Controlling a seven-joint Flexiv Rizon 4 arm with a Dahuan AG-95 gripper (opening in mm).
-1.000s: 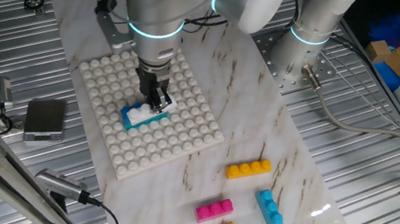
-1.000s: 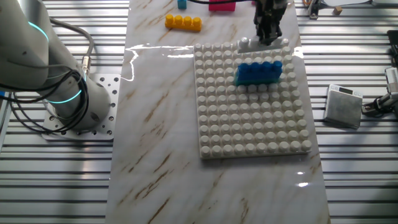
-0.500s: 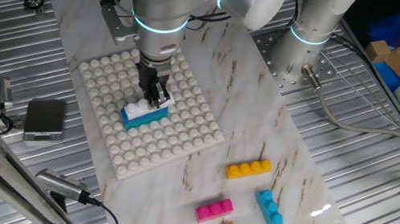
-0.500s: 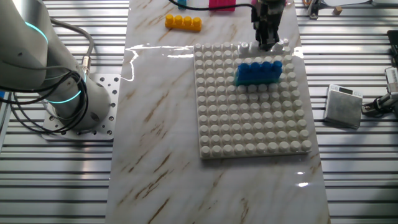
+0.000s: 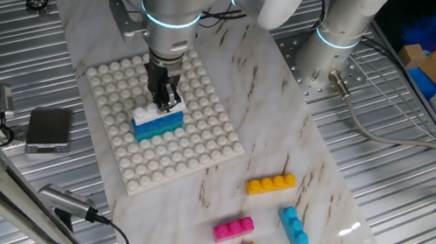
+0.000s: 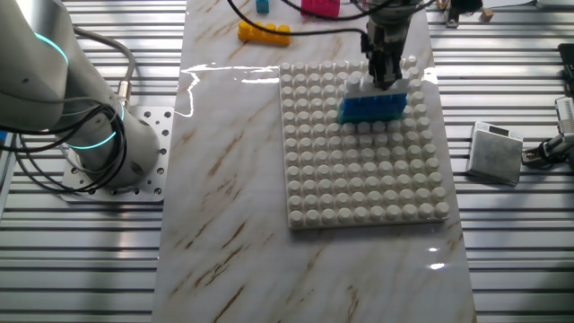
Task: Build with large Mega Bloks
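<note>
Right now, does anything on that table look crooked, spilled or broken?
Nothing stands out. The pincer holds a white brick against the blue brick on the studded white board. The loose bricks, like the orange one, just lie scattered nearby.

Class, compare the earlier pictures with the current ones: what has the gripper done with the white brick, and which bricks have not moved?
The two-finger gripper, shut on the small white plastic brick, has carried it across the square white studded baseplate until it sits against the blue four-stud brick. It has not let go. The blue brick and the loose orange four-stud brick, magenta brick and the other bricks on the marble-patterned table stayed put.
</note>
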